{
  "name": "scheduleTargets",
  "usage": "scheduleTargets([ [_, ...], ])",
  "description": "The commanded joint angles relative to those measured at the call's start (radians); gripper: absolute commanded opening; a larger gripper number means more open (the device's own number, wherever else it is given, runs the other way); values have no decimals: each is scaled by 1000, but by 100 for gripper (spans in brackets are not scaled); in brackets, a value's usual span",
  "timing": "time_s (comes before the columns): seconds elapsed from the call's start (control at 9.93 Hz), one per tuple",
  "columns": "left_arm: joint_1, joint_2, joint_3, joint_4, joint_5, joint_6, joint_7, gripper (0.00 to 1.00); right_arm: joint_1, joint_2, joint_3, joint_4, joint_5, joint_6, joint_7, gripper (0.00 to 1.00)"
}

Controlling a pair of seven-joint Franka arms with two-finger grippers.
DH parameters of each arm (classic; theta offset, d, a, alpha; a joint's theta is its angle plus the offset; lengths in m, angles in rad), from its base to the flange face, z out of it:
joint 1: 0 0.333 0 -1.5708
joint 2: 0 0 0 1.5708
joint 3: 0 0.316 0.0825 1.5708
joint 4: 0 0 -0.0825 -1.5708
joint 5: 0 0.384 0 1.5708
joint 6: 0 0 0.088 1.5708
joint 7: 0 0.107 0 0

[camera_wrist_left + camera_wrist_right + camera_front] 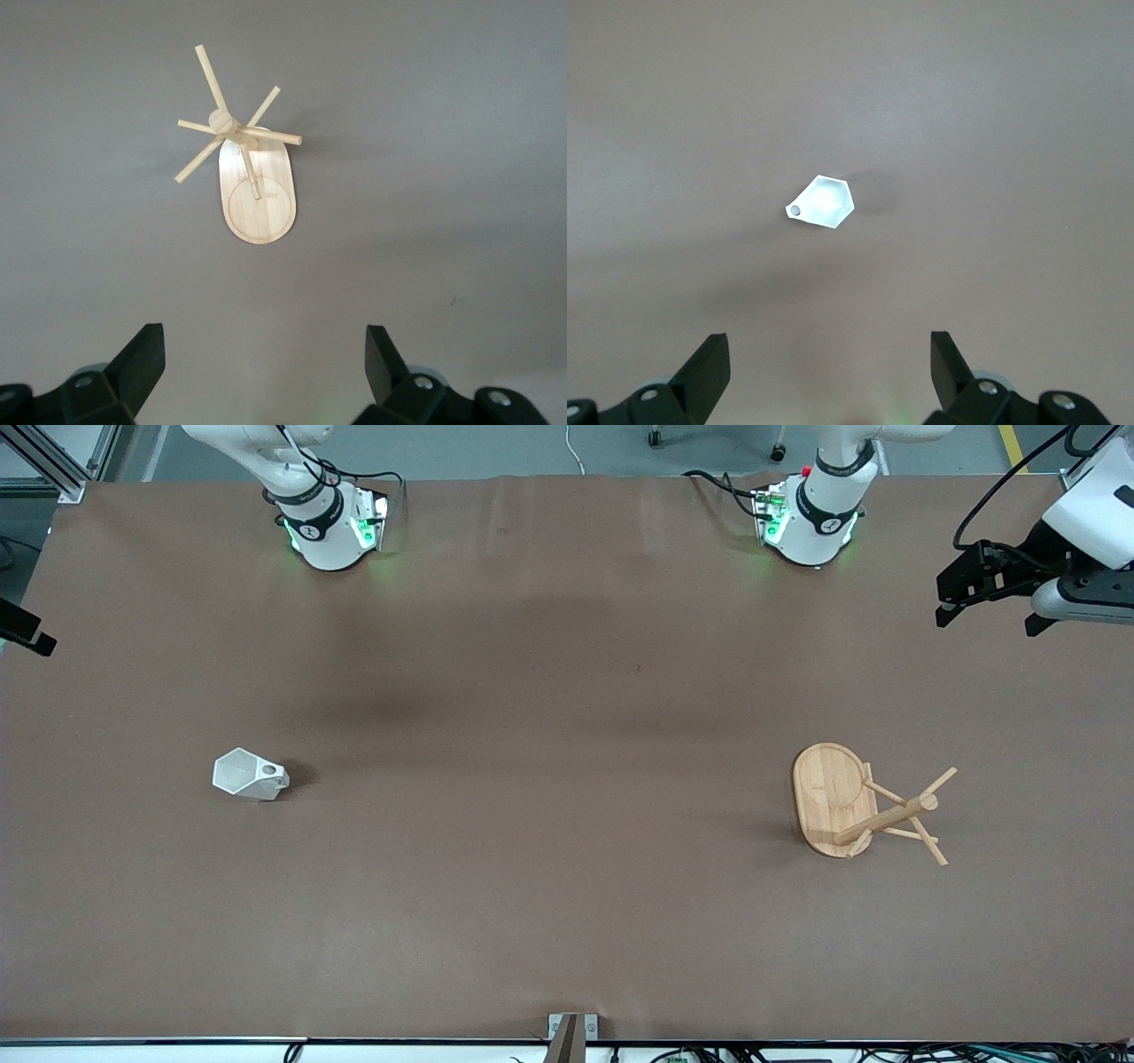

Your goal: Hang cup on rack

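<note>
Toward the lower left of the front frame, the white faceted cup (250,774) sits on the brown worktop (549,779), well apart from the bamboo rack (864,804) standing at the lower right. At the upper right edge hangs the left end effector (988,615), fingers (142,359) spread apart. High over the cup, the right end effector (828,367) shows in its wrist view and, by a fingertip, at the front frame's left edge, fingers likewise apart.

arm shells: glossy white, black joint rings
bases: green lights, black cables
left gripper (983,602): black body, angular black fingers (142,359)
</note>
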Motion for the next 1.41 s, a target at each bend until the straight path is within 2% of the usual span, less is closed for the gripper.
scheduleTargets([
  [0.0,4,16,0,-13,8,1,18,100,-8,-3,8,-115,-4,102,-12,100],
  [0.4,2,16,-2,-14,5,1,19,100,-11,12,8,-499,-4,537,-18,100],
  [0.6,4,19,-2,-14,3,1,19,100,-11,101,8,-632,-5,754,-38,100],
  [1.01,2,36,0,-11,-2,1,18,100,-31,264,9,-659,-5,929,-101,100],
  [1.31,1,38,-2,-11,-5,4,18,100,-41,310,11,-686,-4,1020,-125,100],
])
